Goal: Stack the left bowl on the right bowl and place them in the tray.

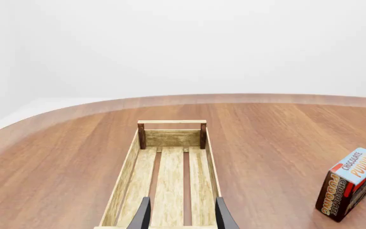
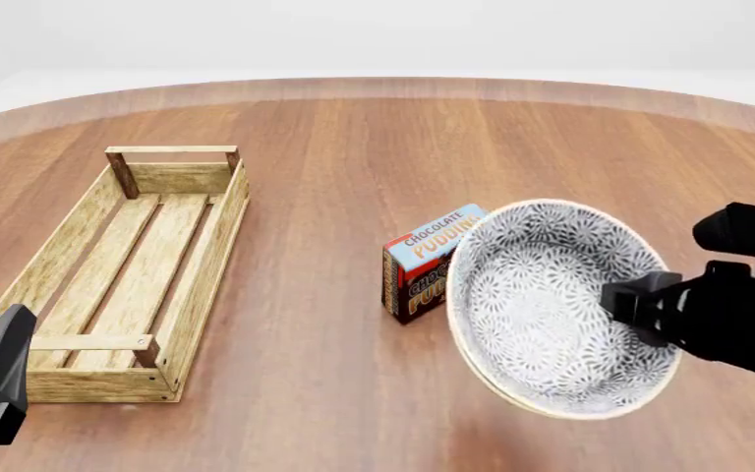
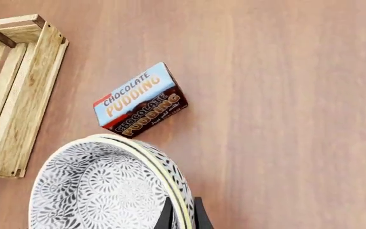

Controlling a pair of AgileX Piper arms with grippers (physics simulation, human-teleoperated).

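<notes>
My right gripper (image 3: 183, 213) pinches the rim of the two nested white bowls with grey floral pattern (image 2: 554, 305), lifted and tilted above the round brown wooden table (image 2: 351, 157) beside the chocolate pudding box (image 2: 420, 264). My left gripper (image 1: 181, 214) hangs spread apart, holding nothing, over the near end of the long light-wood slatted tray (image 2: 129, 265), well left of the bowls.

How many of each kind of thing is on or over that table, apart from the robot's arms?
Bowls: 2, stacked, patterned bowls pinched at the rim by the right gripper
Wooden tray: 1
Chocolate pudding box: 1
Total: 4
</notes>
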